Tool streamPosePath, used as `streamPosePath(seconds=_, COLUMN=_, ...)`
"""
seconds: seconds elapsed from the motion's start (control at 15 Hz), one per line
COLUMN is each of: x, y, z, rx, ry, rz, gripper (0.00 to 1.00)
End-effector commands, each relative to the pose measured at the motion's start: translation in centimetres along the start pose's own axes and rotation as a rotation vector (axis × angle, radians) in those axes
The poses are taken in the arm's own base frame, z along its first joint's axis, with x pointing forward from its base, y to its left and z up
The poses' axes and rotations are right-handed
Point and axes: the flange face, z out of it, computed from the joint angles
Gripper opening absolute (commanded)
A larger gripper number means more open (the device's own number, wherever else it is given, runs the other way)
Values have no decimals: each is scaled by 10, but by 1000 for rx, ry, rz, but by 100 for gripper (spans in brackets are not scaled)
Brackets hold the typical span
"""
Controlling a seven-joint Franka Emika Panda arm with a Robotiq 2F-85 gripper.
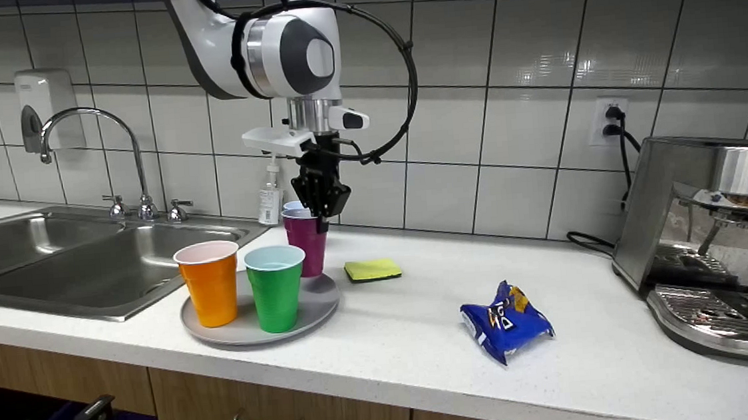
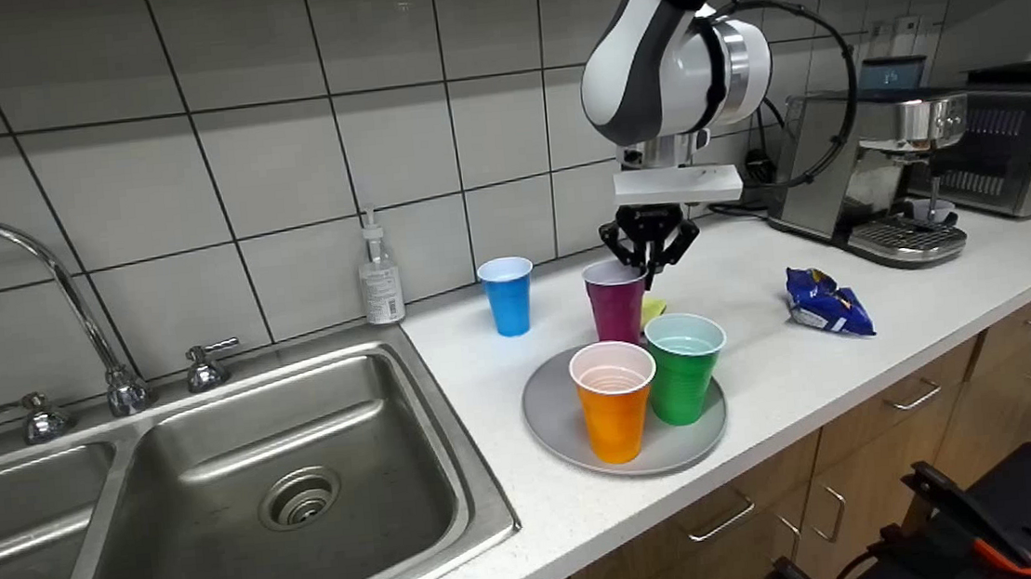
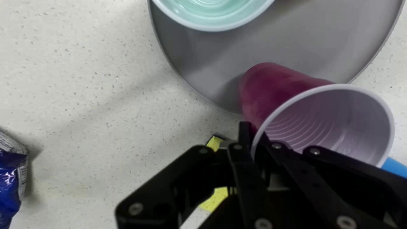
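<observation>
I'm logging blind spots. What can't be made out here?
Blue cup: mostly hidden behind the purple cup in an exterior view.
Sponge: partly covered by the gripper, wrist view.
Green cup: cut off by the top edge, wrist view.
Blue packet: cut off by the left edge, wrist view.

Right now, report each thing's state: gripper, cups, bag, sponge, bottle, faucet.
Gripper: closed on purple cup.
Purple cup: upright, pinched at rim.
Orange cup: upright on the plate.
Green cup: upright on the plate.
Blue cup: upright.
Chip bag: crumpled.
Sponge: lying flat.
Pump bottle: upright.
Faucet: not running.
</observation>
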Motion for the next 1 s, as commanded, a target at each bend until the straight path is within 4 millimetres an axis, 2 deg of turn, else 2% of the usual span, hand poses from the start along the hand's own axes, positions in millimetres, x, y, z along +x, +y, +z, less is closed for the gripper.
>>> streamPosePath(seconds=0.0, x=1, y=-3, z=4, rx=3, ry=-5, rz=-43, gripper=1)
streamPosePath(seconds=0.53, x=0, y=-4, z=20, rx=-11, ry=-26, rz=-78, gripper=1)
streamPosePath(seconds=0.93, x=-1, y=-3, z=21, rx=-7, ry=-11, rz=-106, gripper=1)
